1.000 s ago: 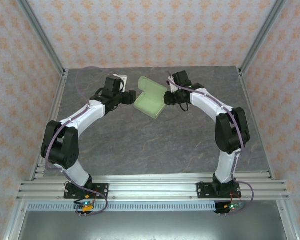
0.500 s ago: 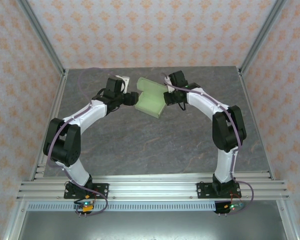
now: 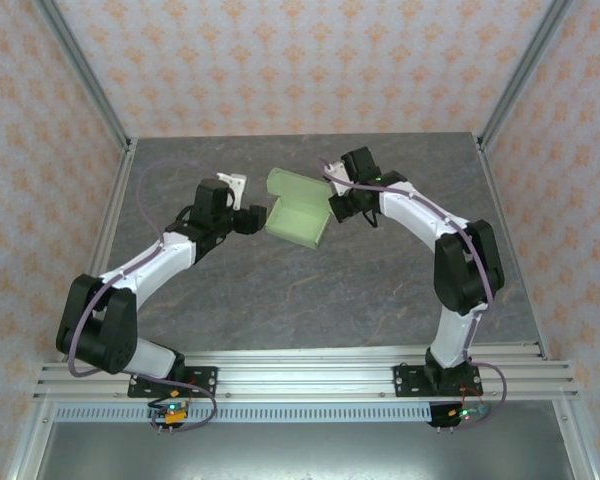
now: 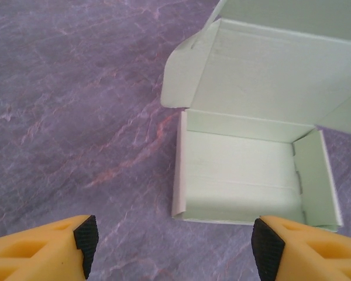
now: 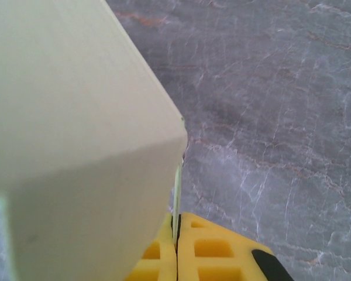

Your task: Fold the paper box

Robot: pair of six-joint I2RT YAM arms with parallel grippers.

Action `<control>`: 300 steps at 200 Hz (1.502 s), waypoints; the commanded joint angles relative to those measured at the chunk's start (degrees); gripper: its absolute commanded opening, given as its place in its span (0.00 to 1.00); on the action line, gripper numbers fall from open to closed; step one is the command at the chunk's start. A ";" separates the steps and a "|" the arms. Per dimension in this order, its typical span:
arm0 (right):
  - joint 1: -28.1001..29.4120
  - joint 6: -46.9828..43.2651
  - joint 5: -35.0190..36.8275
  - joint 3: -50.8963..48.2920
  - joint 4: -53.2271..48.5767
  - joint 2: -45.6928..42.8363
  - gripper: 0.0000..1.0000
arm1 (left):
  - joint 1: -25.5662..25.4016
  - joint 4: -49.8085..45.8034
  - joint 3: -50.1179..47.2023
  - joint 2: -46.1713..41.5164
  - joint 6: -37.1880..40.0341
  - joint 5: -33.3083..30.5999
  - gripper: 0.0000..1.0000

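Folding seems midway: the left tool (image 4: pixel 174 243) is held spread just beside the paper box (image 4: pixel 240 175), set open-lidded on the surface (image 4: pixel 76 117); its lid's right side flap is pinched by the right tool (image 5: pixel 176 249). Closing the lid (image 4: pixel 269 70) is called for next.

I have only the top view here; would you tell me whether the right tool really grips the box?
Observer: Yes, the right wrist view shows the right tool shut on a thin card edge of the box.
Operator: And the other one?
Observer: The left tool is open, nothing between its fingers, the box just ahead.
Operator: Is it closed yet?
Observer: No, its lid stands raised, the left side flap loose.
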 commanded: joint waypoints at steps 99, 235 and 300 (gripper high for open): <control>1.17 -17.00 -8.20 -7.26 -3.88 -7.55 0.05 | 0.06 5.32 -1.06 2.82 6.71 7.10 0.56; 6.72 12.97 4.27 -13.68 15.72 -9.57 0.05 | -1.87 11.13 -2.31 5.66 -1.22 11.85 0.10; 14.23 24.02 17.68 -17.88 22.77 -11.62 0.07 | -7.44 16.71 -5.19 7.02 -6.44 2.42 0.10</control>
